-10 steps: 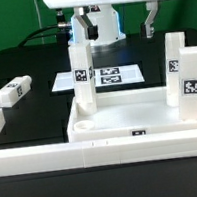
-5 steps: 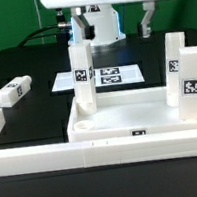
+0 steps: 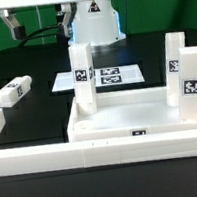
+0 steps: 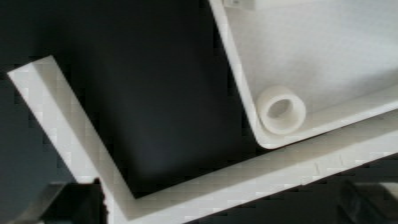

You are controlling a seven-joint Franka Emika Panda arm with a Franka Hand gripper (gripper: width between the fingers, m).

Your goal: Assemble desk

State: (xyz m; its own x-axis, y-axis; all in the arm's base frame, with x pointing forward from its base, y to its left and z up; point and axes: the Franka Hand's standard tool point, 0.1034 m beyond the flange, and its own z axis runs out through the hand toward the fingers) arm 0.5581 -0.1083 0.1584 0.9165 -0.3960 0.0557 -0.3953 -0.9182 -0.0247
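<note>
Standing on the black surface, the desk top carries three upright tagged legs – one at its far corner on the exterior view's left, two along its right side. A fourth leg lies loose on the surface, well apart, toward the ext. view's left. White border rails run along the front. The marker board lies flat behind the top. Seen from the wrist cam – an empty round corner socket beside the rail corner. The fingers hang high at the upper left, spread apart, holding nothing.
</note>
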